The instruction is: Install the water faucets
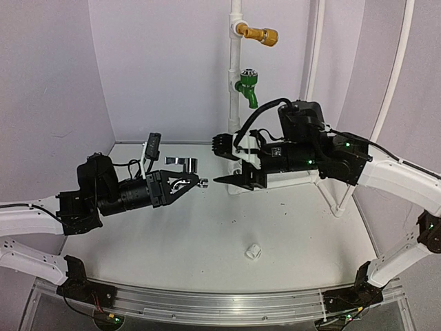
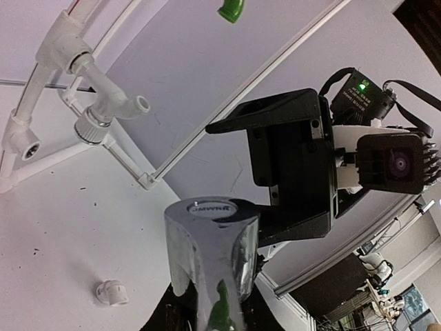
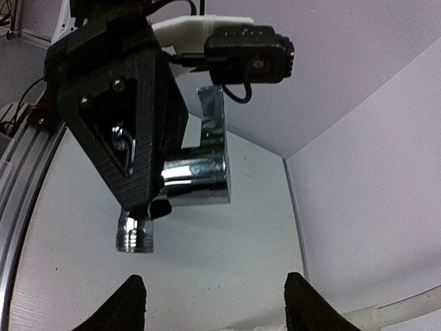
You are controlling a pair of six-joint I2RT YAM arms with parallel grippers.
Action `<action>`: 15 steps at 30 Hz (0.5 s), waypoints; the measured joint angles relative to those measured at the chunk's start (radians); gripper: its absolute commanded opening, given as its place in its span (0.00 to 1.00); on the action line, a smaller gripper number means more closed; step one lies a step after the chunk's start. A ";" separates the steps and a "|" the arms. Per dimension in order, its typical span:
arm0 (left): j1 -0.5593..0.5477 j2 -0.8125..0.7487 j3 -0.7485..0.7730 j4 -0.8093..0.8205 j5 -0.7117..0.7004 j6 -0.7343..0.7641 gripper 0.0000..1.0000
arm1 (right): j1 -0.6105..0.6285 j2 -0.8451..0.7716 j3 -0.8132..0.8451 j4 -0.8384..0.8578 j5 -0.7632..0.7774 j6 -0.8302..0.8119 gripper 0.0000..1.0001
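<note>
Here, the left gripper (image 1: 187,182) is clenched on the shiny silver-grey metal tap with a lever handle (image 1: 185,164), holding it off the white table (image 1: 207,241), to the left of the upright white plastic pipe stand (image 1: 235,62) and a little nearer the arm bases than its foot. In the right wrist view the black jaws clamp the tap's (image 3: 196,181) polished body from one side, and its ribbed, threaded end points down below them. In the left wrist view the tap (image 2: 210,248) fills the foreground, with the stand's socketed branches (image 2: 103,103) up at the left. The right gripper (image 1: 217,164) stands released, its fingers spread with nothing between them. It hangs just in front of the lower part of the stand and faces the held tap across a short gap. Its two dark fingertips (image 3: 131,303) show at the bottom edge of its own camera view, well apart. The short white plastic fitting with a round socket (image 1: 253,251) lies loose on the table, well in front of the stand and apart from both grippers, and it also shows low in the left wrist view (image 2: 112,292). On the stand, the yellow-brass tap (image 1: 260,33) sits near the top, and the green tap with a downward spout (image 1: 247,86) is mounted below it.
</note>
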 measured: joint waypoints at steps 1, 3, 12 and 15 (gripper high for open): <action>0.000 0.002 0.000 0.013 0.013 -0.002 0.00 | 0.011 0.002 0.004 0.012 0.000 0.000 0.62; 0.000 0.005 0.000 0.031 0.027 -0.004 0.00 | 0.033 0.004 0.007 0.027 0.001 -0.004 0.60; 0.002 0.010 0.000 0.074 0.047 -0.014 0.00 | 0.080 0.015 0.005 0.034 0.005 -0.025 0.57; 0.002 0.010 0.000 0.076 0.045 -0.015 0.00 | 0.085 0.015 -0.005 0.036 0.008 -0.036 0.52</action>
